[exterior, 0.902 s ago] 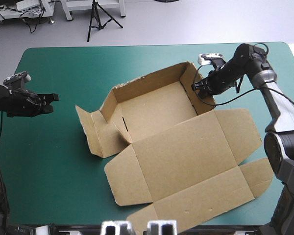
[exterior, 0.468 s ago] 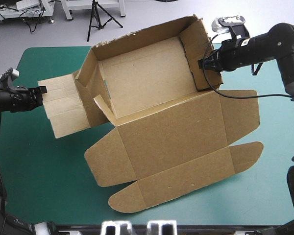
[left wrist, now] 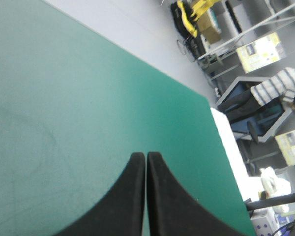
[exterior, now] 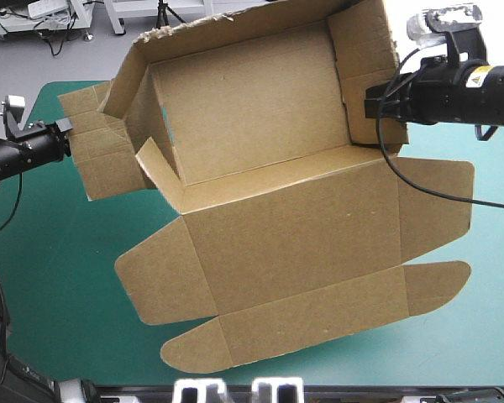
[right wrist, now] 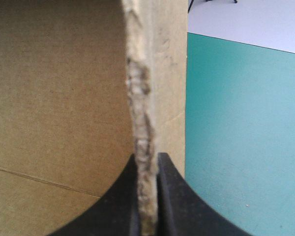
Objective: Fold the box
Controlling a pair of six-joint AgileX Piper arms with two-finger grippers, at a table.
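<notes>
- Item: box, brown board, a partly formed open tray with the lid panel flat. It is held up above the teal-green cover and tipped so that the tray's inside faces the high camera. Whether the lid's lowest flaps touch the cover cannot be told.
- Long axis: the tray runs across the table from the left arm's side to the right arm's side, and the lid hangs toward the near edge.
- Right gripper: clamped on the box's right end wall. In the right wrist view the wall's ragged cut edge stands between the two black fingers. The box lies ahead of this gripper and toward the left arm.
- Left gripper: fingers pressed together on nothing. The left wrist view shows only cover ahead of them and no board.
- Key relation: the loose left side flap sits just beside the left gripper's tip, on the side toward the right arm. Whether they touch cannot be told.
- Judgement: the left arm is the nearer to that untucked end, so the next fold probably falls to it, with its fingers parting first.
</notes>
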